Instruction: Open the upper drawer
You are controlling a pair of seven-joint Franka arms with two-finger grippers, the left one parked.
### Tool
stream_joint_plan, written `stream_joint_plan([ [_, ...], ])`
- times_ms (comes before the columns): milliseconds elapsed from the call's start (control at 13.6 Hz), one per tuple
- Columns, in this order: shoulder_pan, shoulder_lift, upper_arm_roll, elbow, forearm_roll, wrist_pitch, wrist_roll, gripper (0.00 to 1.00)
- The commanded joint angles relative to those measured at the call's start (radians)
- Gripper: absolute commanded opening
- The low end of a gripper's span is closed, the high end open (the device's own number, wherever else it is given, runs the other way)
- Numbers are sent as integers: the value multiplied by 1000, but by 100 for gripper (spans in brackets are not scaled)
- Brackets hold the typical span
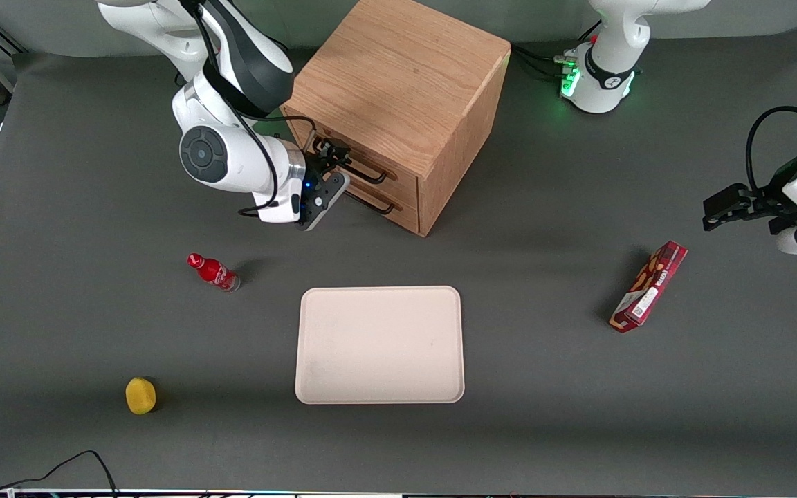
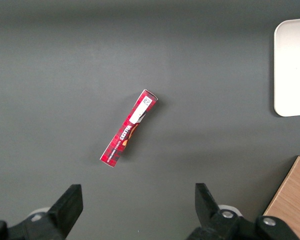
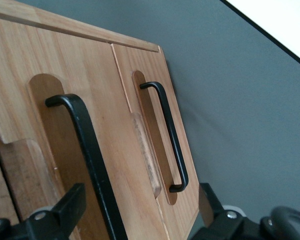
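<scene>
While shut, upper drawer (image 1: 364, 166) at gripper (image 1: 326, 162)

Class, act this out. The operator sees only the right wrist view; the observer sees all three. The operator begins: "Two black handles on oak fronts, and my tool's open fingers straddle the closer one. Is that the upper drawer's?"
Observer: Yes. From the front, the tool is at the higher handle, on the upper drawer.
Operator: Is anything on the table near my arm?
Observer: A red bottle is nearer the front camera than the tool, apart from the cabinet.
Operator: Anything else I can't see?
Observer: A red snack box lies toward the parked arm's end of the table.
</scene>
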Motion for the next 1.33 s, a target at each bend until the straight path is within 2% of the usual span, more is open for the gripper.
stream_joint_plan([
  [0,-5,-5,5,-23,30,35,-43,100],
  [516,-5,21,4,-36,14,83,-71,100],
  [738,-8,50,1,-10,-64,96,-69,100],
  [1254,-10,126,-27,90,-108,89,-63,100],
])
